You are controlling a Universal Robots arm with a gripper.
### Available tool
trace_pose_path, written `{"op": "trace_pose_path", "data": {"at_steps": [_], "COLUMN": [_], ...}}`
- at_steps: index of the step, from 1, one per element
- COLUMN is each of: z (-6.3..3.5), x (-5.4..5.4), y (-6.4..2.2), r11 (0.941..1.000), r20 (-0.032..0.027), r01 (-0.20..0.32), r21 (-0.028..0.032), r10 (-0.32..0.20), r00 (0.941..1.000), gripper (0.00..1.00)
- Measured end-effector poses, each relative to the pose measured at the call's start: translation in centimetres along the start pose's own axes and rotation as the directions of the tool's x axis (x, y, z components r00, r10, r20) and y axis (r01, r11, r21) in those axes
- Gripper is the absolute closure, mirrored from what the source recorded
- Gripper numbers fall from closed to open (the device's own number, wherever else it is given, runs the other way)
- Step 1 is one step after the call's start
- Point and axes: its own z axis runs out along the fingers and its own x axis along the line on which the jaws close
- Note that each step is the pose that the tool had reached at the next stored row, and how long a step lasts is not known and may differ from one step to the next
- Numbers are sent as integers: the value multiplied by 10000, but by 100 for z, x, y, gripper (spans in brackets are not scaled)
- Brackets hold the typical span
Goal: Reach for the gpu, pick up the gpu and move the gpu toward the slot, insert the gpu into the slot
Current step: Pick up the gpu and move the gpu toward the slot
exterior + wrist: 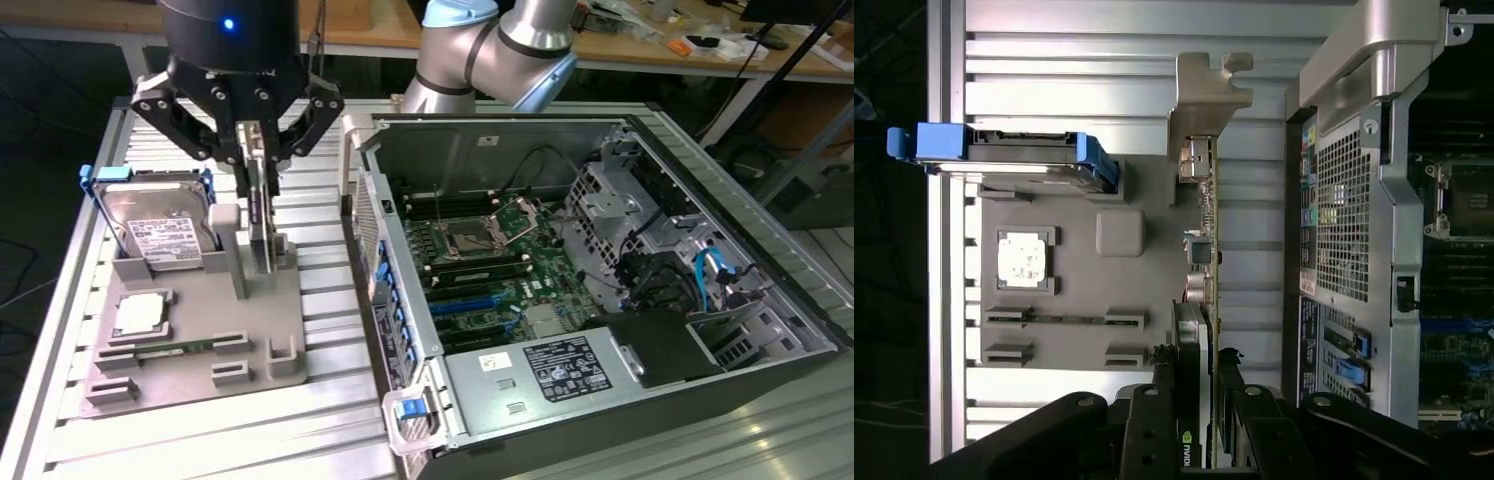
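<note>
Slatted aluminium bench (334, 420) carries everything. An open PC case (534, 140) lies on its side toward the exterior view's right, with the motherboard (494, 270) exposed. A grey fixture tray (187, 330) sits on the exterior view's left, with a hard drive (160, 225) standing in it.

The gpu (264, 225) hangs on edge in the gripper above the tray, just beside the hard drive and well apart from the blue slot (467, 298) on the board. The gripper (260, 188) is raised with the card. In the wrist view the jaws sit narrow, one finger on each face of the gpu (1199, 300), and look clamped on its top edge.

Risks:
- **Slip or pivot:** the grip is on a thin edge, so the card may move during the carry.
- **Snagging:** the metal bracket end could catch the case wall on the way over.
</note>
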Motion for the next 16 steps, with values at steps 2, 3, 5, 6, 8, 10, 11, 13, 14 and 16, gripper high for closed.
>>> {"op": "trace_pose_path", "data": {"at_steps": [2, 3, 5, 6, 8, 10, 11, 13, 14, 16], "z": [-70, -108, -182, -210, -276, -348, -380, -470, -514, -601], "x": [-1, -1, -1, -2, -2, -3, -3, -3, -4, -4], "y": [3, 5, 8, 9, 12, 15, 16, 20, 21, 24], "r11": [10000, 10000, 10000, 10000, 10000, 10000, 10000, 10000, 10000, 10000], "r20": [1, 0, 0, 1, 0, 0, 1, 0, 0, 1], "r01": [0, 0, 0, 0, 0, 0, 0, 0, 0, 0], "r21": [2, 4, 4, 5, 7, 10, 10, 21, 26, 30], "r10": [0, 0, 0, 0, 0, 0, 0, 0, 0, 0], "r00": [10000, 10000, 10000, 10000, 10000, 10000, 10000, 10000, 10000, 10000], "gripper": [73, 73, 73, 73, 73, 73, 73, 73, 73, 73]}}
